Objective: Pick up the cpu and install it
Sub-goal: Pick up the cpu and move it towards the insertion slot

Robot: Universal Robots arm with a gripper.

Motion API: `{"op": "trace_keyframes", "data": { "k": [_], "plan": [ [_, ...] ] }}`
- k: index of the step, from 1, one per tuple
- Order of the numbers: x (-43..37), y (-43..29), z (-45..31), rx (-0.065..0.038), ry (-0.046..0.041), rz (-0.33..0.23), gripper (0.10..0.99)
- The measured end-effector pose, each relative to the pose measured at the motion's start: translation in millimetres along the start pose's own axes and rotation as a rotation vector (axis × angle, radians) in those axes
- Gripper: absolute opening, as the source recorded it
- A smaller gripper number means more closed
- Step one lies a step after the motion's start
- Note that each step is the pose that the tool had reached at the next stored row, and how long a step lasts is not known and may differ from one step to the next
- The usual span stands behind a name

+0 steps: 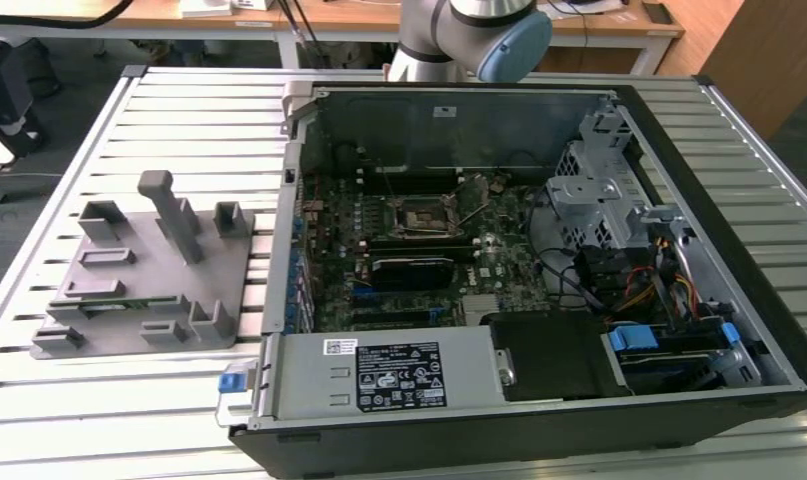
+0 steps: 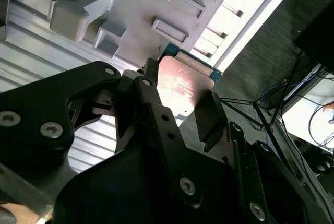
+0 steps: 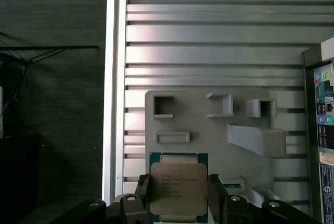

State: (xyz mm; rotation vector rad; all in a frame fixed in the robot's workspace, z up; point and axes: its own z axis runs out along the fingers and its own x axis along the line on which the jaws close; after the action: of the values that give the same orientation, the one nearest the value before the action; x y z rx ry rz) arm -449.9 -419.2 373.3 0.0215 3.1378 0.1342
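Two black fingers point(image 3: 214, 192) of the gripper point(image 3: 179, 197) clench the cpu point(image 3: 179, 182) by opposite edges, holding it above the grey fixture plate point(image 3: 209, 130) on the slatted table point(image 3: 209, 36)

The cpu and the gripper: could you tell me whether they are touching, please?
Touching. In the first wrist view the gripper has a finger against each of two opposite edges of the cpu, with no gap showing.
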Motion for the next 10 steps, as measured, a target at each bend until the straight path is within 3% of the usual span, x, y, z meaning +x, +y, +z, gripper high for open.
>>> {"op": "trace_keyframes", "data": {
  "k": [10],
  "plan": [
    [0.0, 1.6, -14.6, 0.000, -0.0007, 0.000, 0.525]
  ]
}}
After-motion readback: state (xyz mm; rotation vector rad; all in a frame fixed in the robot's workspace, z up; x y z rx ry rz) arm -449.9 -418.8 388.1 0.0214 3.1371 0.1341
